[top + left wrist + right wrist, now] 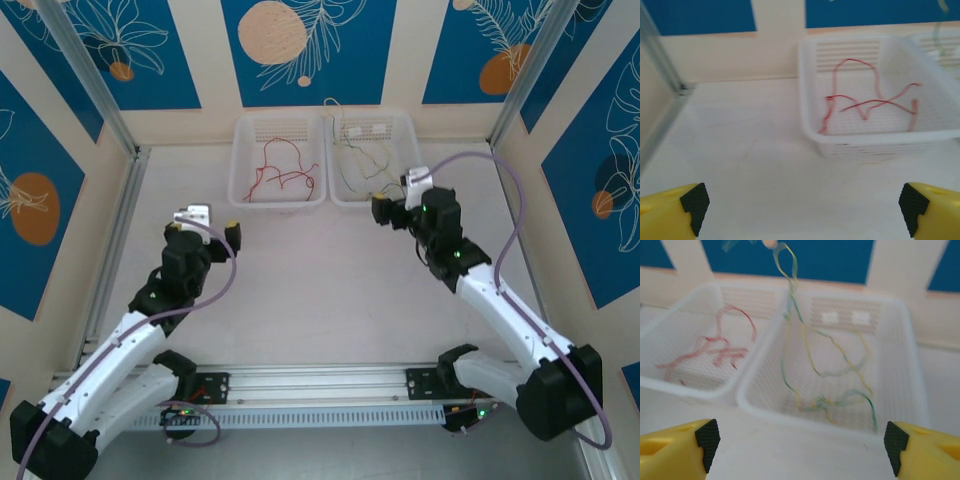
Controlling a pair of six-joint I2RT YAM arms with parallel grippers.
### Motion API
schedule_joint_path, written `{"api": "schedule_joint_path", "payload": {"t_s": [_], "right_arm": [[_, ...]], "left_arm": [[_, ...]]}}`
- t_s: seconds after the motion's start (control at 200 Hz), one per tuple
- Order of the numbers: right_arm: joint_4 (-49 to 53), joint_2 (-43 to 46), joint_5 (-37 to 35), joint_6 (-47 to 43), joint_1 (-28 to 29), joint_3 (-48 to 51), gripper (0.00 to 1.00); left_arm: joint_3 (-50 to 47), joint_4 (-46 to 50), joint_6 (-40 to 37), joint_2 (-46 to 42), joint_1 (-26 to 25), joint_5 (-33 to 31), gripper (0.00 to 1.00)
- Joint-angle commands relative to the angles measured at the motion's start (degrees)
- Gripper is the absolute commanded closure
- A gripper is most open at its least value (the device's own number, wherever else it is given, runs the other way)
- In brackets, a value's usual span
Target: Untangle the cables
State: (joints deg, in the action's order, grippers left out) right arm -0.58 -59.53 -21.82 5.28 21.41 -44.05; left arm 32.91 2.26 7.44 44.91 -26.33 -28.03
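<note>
Two robot arms reach over a pale bench towards two white mesh baskets set side by side against the back wall.

The left claw is spread wide with nothing between its yellow, black-padded fingertips. It hangs over bare bench. Ahead of it and a little to its right sits the left basket, well apart from the fingertips. Inside lie the red cables, thin kinked strands that cross one another near the middle.

The right claw is also spread wide and empty. Straight ahead of it, just past the fingertips, is the right basket. In it lie the yellow-green cables, with a small snarl near the front wall closest to the claw. One strand rises from the pile in a loop, up past the basket's far edge towards the wall. The red-filled basket shows ahead and to the left of this claw.

Judging from this, the colours are already parted, one colour per basket, and neither claw holds anything. The work seems to be at or near its end, with both arms moving after letting go.

If more is wanted, the likely target is the snarl in front of the right claw. That would call for reaching forward over the near rim and closing on a single strand. The lift would need to be gentle, so that the springy wire does not drag its neighbours or flick out of the basket.
</note>
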Motion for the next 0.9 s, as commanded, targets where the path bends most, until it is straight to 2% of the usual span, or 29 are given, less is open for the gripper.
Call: {"api": "schedule_joint_path", "payload": {"t_s": [0.0, 0.04, 0.145, 0.3, 0.43, 0.535, 0.635, 0.76, 0.815, 0.895], "right_arm": [[-7.39, 6.99, -9.38, 0.52, -0.33, 9.83, 0.07], [-8.01, 9.6, -10.0, 2.01, -1.02, 13.22, 0.0], [-9.69, 14.18, -10.37, 1.98, -3.17, 21.06, 0.01], [-18.2, 14.29, -6.87, 0.62, -9.33, 28.87, 0.01], [-23.6, 7.84, -6.36, 2.92, -13.82, 29.53, 0.01], [-32.93, 0.3, -4.96, 2.08, -14.42, 30.5, 0.01], [-40.77, -6.94, -3.07, 0.94, -14.31, 30.22, 0.01], [-54.35, -14.44, 1.78, -3.77, -14.66, 31.14, 0.01], [-55.17, -16.79, 3.81, -2.15, -15.64, 30.47, 0.01], [-60.89, -22.59, 8.53, -2.41, -16.71, 30.47, 0.01]], "left_arm": [[-7.28, -10.09, -8.52, -2.55, 1.59, -6.72, 0.0], [-10.28, -13.53, -10.12, -3.57, 2.0, -6.72, 0.0], [-16.56, -18.35, -10.73, -6.24, 4.52, -6.76, 0.0], [-22.61, -24.16, -7.88, -6.82, 11.03, 1.93, 0.0], [-25.43, -33.13, -6.39, 0.01, 14.55, 6.06, 0.0], [-24.75, -39.61, -5.68, 8.91, 16.18, 8.78, 0.0], [-23.39, -45.9, -5.2, 17.7, 16.75, 8.85, 0.0], [-22.11, -53.39, -5.17, 24.95, 17.87, 11.49, 0.0], [-20.32, -50.93, -6.35, 25.66, 18.05, 12.06, 0.0], [-20.95, -56.36, -8.37, 28.29, 18.65, 13.17, 0.0]]}}
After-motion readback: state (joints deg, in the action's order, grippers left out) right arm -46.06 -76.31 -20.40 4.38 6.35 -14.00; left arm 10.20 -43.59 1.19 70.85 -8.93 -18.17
